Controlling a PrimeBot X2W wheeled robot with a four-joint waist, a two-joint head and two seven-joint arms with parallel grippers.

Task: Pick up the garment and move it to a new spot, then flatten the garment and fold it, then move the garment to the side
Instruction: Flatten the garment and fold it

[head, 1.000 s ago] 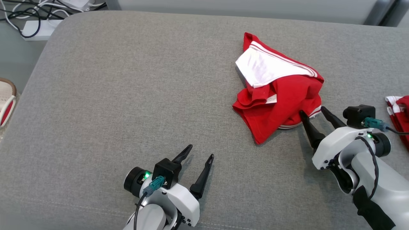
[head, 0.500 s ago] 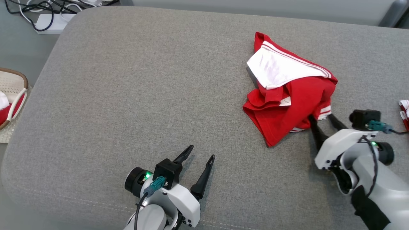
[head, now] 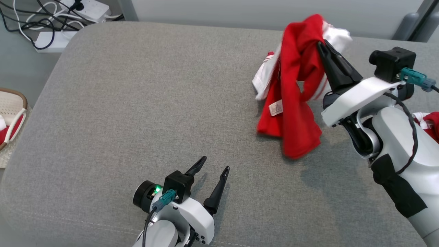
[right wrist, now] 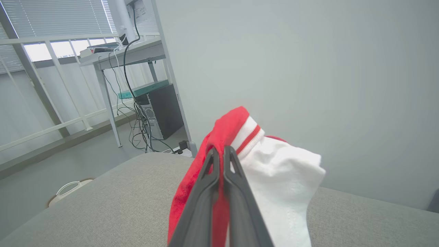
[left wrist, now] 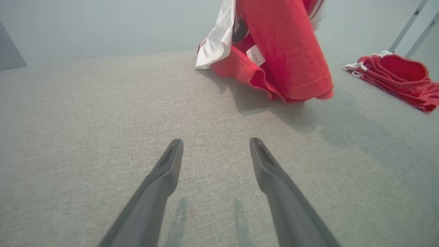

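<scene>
The big grey fabric cushion (head: 137, 103) is lying under everything. The soft red and white cloth garment (head: 295, 103) is hanging over its far right part, with the low end seeming to touch it. The right gripper (head: 321, 44) is pinching the garment's top, fingers closed tight on it. The left gripper (head: 215, 164) is waiting near the front, fingers wide apart and empty. The garment looks light and floppy, so a hem or corner seems best to grab.
</scene>
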